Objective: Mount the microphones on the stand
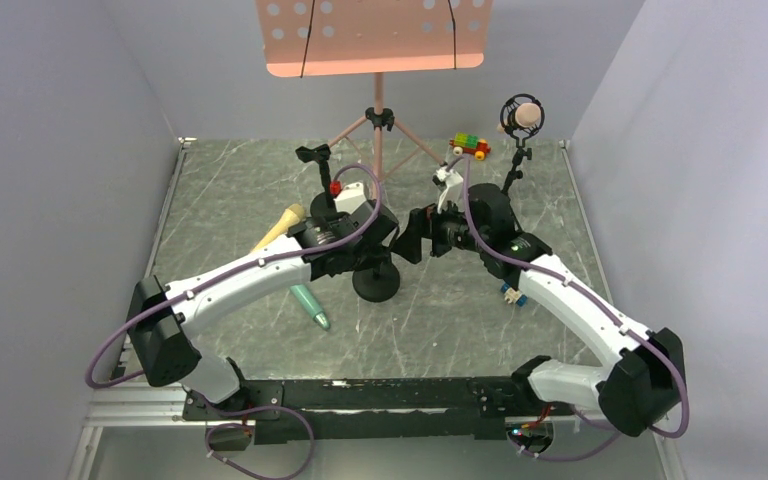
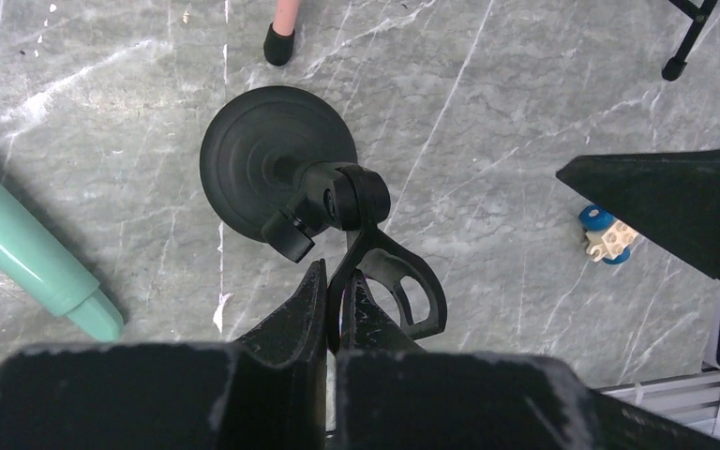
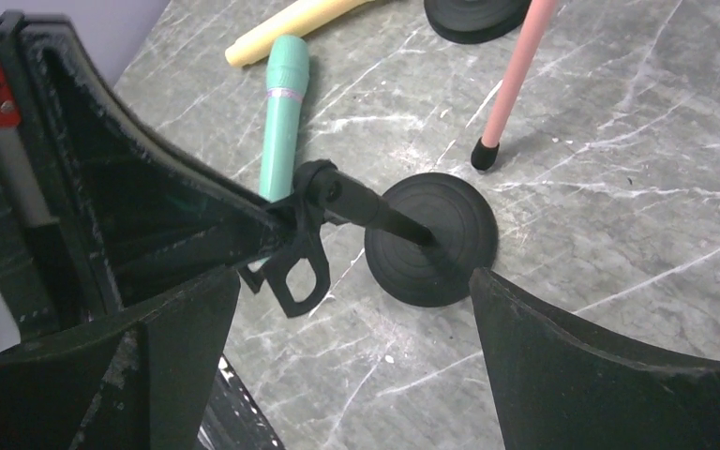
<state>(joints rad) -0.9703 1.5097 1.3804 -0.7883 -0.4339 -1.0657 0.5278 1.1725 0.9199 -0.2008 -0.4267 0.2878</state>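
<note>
A short black stand with a round base [image 1: 375, 285] stands mid-table. My left gripper [image 1: 390, 240] is shut on its black clip [image 2: 403, 281], one side of the clip pinched between the fingers [image 2: 311, 305]. My right gripper [image 1: 418, 240] is open and empty just right of the clip [image 3: 295, 272], above the base [image 3: 431, 239]. The teal microphone [image 1: 310, 305] lies on the table left of the stand, and the pale yellow microphone [image 1: 280, 225] lies behind it. Both also show in the right wrist view [image 3: 281, 112], [image 3: 291, 23]. The pink microphone [image 1: 522, 118] sits in a clip on a tall stand at back right.
A pink music stand [image 1: 370, 35] with tripod legs [image 3: 516, 75] stands at the back. Another black stand with an empty clip [image 1: 315, 155] is at back left. Brick toy cars sit at back right [image 1: 470, 145] and under my right arm [image 1: 512, 293]. Grey walls close in both sides.
</note>
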